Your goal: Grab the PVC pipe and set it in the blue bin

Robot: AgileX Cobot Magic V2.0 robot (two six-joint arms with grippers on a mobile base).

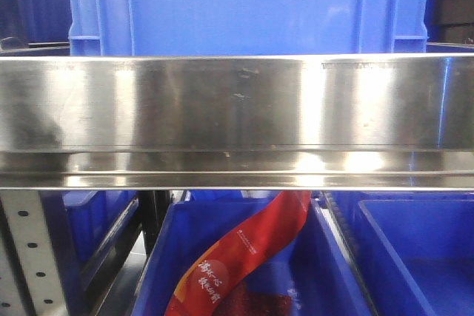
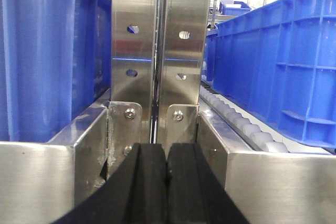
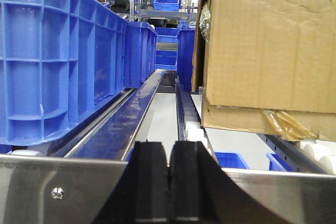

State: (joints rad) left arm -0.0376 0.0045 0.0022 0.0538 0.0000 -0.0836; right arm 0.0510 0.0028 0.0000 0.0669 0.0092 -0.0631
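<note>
Cannot place the PVC pipe: not made out in any view, so nothing to tell of its look or whereabouts.

Front view, left to right: a perforated upright (image 1: 26,257) at lower left, cut by the frame edge; beside it a low blue bin (image 1: 96,216), mostly hidden. Across the whole width, a broad steel rail (image 1: 237,116), glaring with reflections and blocking the shelf behind. Above it, only the lower wall of a large blue crate (image 1: 244,5), rim out of frame. Below centre, an open blue bin (image 1: 337,271) holding a red packet (image 1: 244,257) printed with white characters, its top end hidden behind the rail. At right, another blue bin (image 1: 415,257), partly cropped.

Left wrist view: a blue crate wall (image 2: 47,51) at left, twin steel posts (image 2: 157,40) in the middle, a row of pale rollers (image 2: 236,121), then a second blue crate (image 2: 278,61). At bottom centre the left gripper (image 2: 167,182), black fingers pressed together, nothing between them.

Right wrist view: a blue ribbed crate (image 3: 52,51) at left, a steel channel (image 3: 131,114) running away, then a cardboard box (image 3: 268,45) with torn tape, cropped at right. Right gripper (image 3: 169,182) likewise closed on nothing, fingers touching.
</note>
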